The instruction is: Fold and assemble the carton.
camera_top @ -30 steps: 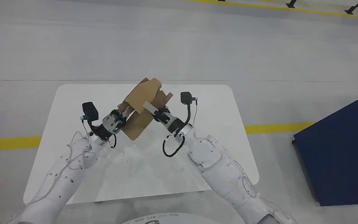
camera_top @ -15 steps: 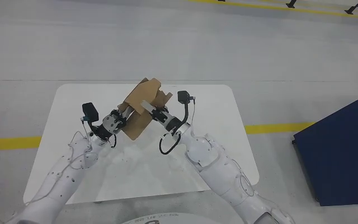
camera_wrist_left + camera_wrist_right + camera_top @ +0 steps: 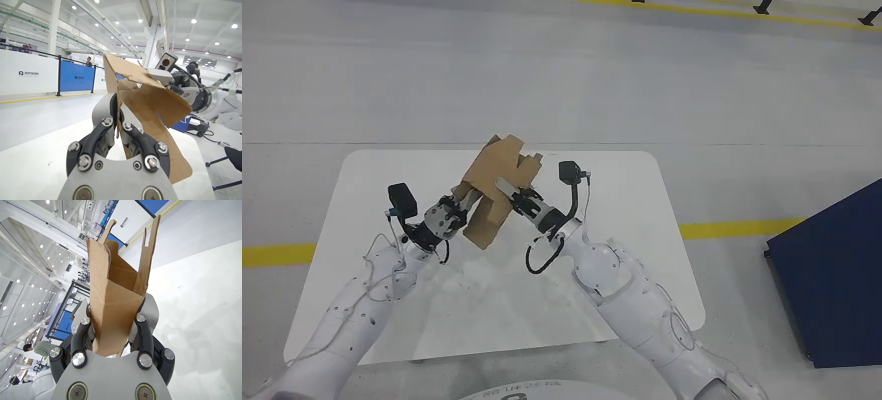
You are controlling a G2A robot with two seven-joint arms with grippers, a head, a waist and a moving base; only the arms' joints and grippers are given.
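A brown cardboard carton, partly opened with its flaps sticking up, is held above the back middle of the white table. My left gripper is shut on one thin edge of the carton; its fingertips pinch that wall. My right gripper grips the carton from the opposite side. In the right wrist view its fingers clasp a folded corner of the carton, whose open inside shows above them. The left wrist view shows the right gripper against the carton's upper panel.
The table's surface lies bare around both arms, with its edges to the left, right and front. A dark blue box stands on the floor off the table's right side. A yellow line runs across the floor.
The right arm has shifted slightly left toward the left gripper. The carton has spread open a little and its top flaps stand higher. Both grippers have kept their hold.
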